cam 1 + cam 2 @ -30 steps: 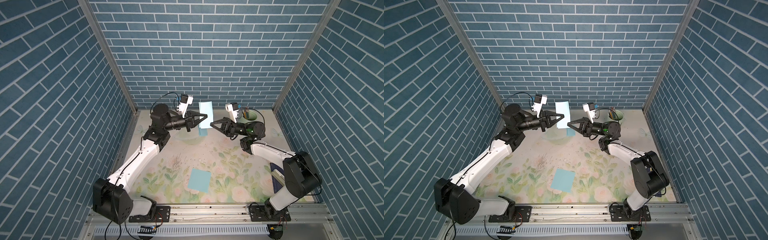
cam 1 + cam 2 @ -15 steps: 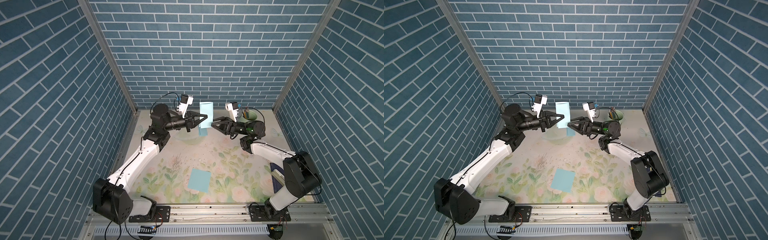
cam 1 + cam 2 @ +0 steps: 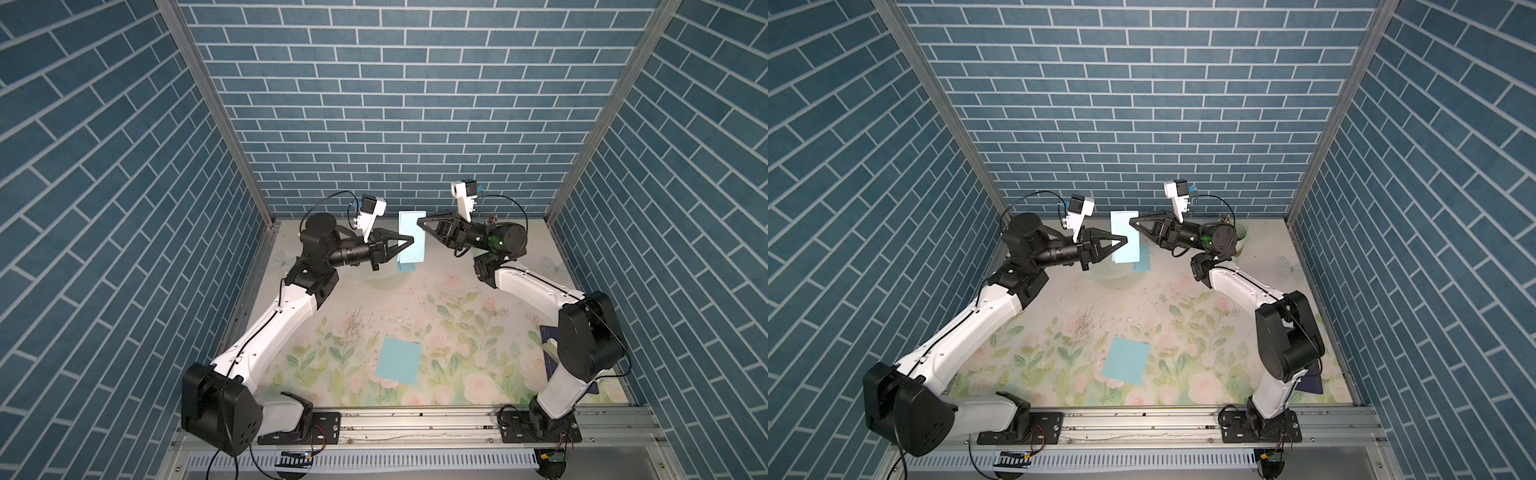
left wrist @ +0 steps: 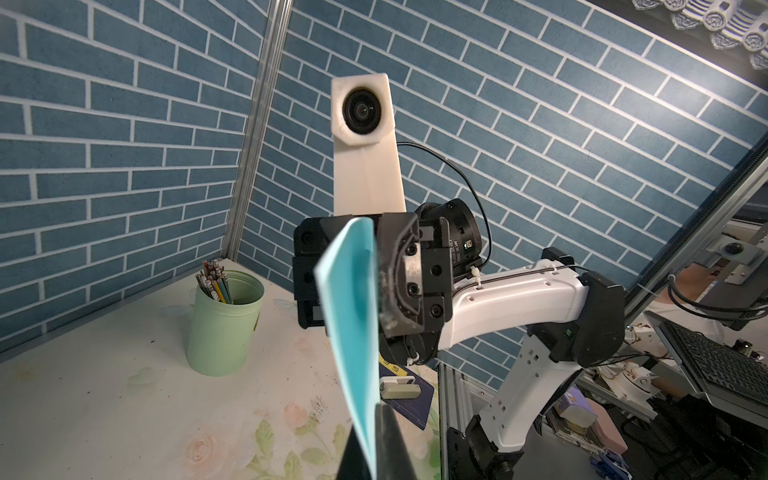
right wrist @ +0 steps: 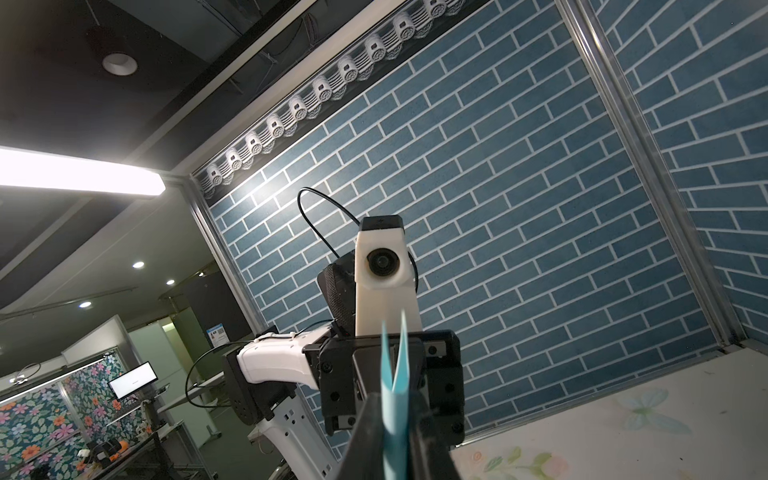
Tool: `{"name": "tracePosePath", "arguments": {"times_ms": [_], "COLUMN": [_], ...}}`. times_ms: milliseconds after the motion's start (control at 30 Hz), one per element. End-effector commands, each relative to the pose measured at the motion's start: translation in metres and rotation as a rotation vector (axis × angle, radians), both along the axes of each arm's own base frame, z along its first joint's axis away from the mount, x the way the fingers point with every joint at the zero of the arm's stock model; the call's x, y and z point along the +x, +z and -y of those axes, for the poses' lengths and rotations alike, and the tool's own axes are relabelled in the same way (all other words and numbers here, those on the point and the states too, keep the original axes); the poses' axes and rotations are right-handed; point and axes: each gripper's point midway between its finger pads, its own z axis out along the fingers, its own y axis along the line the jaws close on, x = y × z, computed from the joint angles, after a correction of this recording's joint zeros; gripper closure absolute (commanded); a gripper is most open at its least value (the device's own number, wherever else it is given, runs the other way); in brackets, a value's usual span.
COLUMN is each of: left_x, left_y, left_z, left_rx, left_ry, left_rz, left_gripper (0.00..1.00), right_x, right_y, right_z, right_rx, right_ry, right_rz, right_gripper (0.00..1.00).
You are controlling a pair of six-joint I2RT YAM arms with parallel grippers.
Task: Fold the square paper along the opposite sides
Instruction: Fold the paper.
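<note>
I hold the light blue paper sheet (image 3: pixel 417 254) in the air near the back wall, above the floral-printed counter (image 3: pixel 457 332). It is already doubled over on itself. My left end effector (image 3: pixel 409 240) is closed on the middle of one long edge. My right end effector (image 3: pixel 419 220) is clamped on the opposite edge, near the top corner.

In the right wrist view the sheet's two layers (image 5: pixel 394 395) splay into a narrow V above my fingers (image 5: pixel 365 440), so I judge the fold is formed but not yet pressed flat.

To do this step well, I should keep the left grip firm as the anchor. The right should hold only light tension, so the thin sheet neither twists nor tears. I would bring the free edges level with each other before pinching. Then I would work the pinch along the crease rather than pulling the two sides apart.

A second ago my right end effector stood lower, beside the lower half of the sheet; it has now taken hold higher up. My left end effector and the sheet have barely moved. The second light blue paper square (image 3: pixel 399 360) lies flat near the front of the counter, where it was.
</note>
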Motion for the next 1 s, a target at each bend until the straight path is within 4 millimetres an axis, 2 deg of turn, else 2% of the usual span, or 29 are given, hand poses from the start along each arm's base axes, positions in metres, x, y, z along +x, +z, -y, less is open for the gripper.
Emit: {"name": "tracePosePath", "arguments": {"times_ms": [0, 167, 200, 367, 500, 733, 767, 867, 967], "left_x": [-0.008, -0.008, -0.007, -0.006, -0.001, 0.007, 0.007, 0.008, 0.009], "left_y": [0.004, 0.005, 0.004, 0.019, 0.031, 0.031, 0.031, 0.031, 0.027], "left_z": [-0.002, -0.004, -0.005, -0.006, -0.005, -0.002, -0.002, -0.002, -0.001], "left_rx": [0.004, 0.015, 0.015, -0.007, -0.025, -0.024, -0.024, -0.022, -0.014], "left_ry": [-0.005, 0.012, 0.018, 0.044, 0.061, 0.064, 0.066, 0.068, 0.069], "left_rz": [0.041, 0.051, 0.05, 0.087, 0.119, 0.12, 0.12, 0.119, 0.099], "left_gripper": [1.0, 1.0, 0.98, 0.73, 0.7, 0.79, 0.82, 0.99, 1.0], "right_x": [-0.004, -0.003, -0.003, 0.0, 0.0, -0.001, 0.0, 0.001, 0.001], "right_y": [0.014, 0.016, 0.016, 0.015, 0.013, 0.011, 0.01, 0.009, 0.007], "right_z": [0.003, 0.005, 0.005, 0.003, 0.001, 0.0, -0.001, -0.001, -0.002], "right_rx": [0.028, 0.033, 0.033, 0.035, 0.031, 0.025, 0.023, 0.021, 0.016], "right_ry": [0.003, -0.006, -0.006, -0.01, -0.003, 0.0, 0.0, 0.0, 0.002], "right_rz": [0.025, 0.022, 0.021, 0.014, 0.008, 0.003, 0.0, -0.004, -0.008], "right_gripper": [0.98, 1.0, 1.0, 1.0, 1.0, 1.0, 1.0, 1.0, 1.0]}}
